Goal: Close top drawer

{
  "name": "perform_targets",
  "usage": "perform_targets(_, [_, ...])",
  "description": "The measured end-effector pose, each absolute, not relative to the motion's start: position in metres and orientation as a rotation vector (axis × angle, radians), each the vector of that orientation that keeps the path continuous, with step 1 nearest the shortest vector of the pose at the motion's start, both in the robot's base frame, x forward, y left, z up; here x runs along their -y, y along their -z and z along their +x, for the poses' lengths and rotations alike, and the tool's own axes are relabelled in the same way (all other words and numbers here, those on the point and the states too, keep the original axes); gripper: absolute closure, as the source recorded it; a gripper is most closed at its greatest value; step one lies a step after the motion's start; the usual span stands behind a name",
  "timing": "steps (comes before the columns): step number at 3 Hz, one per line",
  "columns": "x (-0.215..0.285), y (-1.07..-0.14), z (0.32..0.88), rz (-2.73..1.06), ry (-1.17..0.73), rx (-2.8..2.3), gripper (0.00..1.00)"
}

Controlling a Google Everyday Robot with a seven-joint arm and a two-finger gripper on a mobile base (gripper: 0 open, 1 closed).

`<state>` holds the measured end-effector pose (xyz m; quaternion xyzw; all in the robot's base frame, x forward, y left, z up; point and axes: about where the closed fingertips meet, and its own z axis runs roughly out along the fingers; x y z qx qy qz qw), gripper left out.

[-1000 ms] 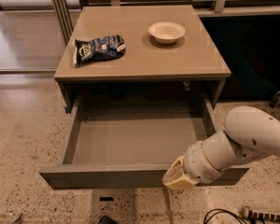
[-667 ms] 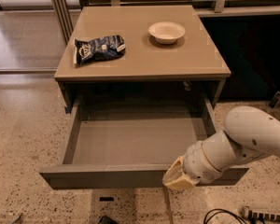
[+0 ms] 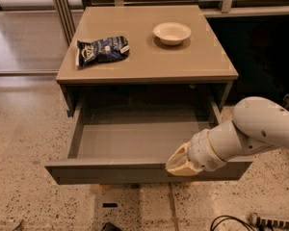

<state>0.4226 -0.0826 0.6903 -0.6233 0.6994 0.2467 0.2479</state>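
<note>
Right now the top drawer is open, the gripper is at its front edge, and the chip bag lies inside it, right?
No. The camera view shows the chip bag on the cabinet top, not inside. The top drawer is open, with the gripper at its front edge.

The tan gripper (image 3: 182,163), on a white arm (image 3: 260,129), sits at the front of the grey-brown top drawer (image 3: 111,171), below a white bowl (image 3: 172,32) and a dark-blue-and-white packet (image 3: 102,50).

There is only one camera. It stands high in front of the cabinet (image 3: 149,61) and looks down on it from near. The open top drawer (image 3: 111,170) fills the middle, and the gripper (image 3: 181,163) is low right, at the drawer's front edge.
</note>
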Motion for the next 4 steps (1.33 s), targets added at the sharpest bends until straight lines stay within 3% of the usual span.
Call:
perform_targets(2, [0.08,-0.709,0.444,-1.688,-0.606,-1.847,1.0])
perform_targets(4, [0.076,-0.697,0.388,-1.657,-0.652,-1.923,1.0])
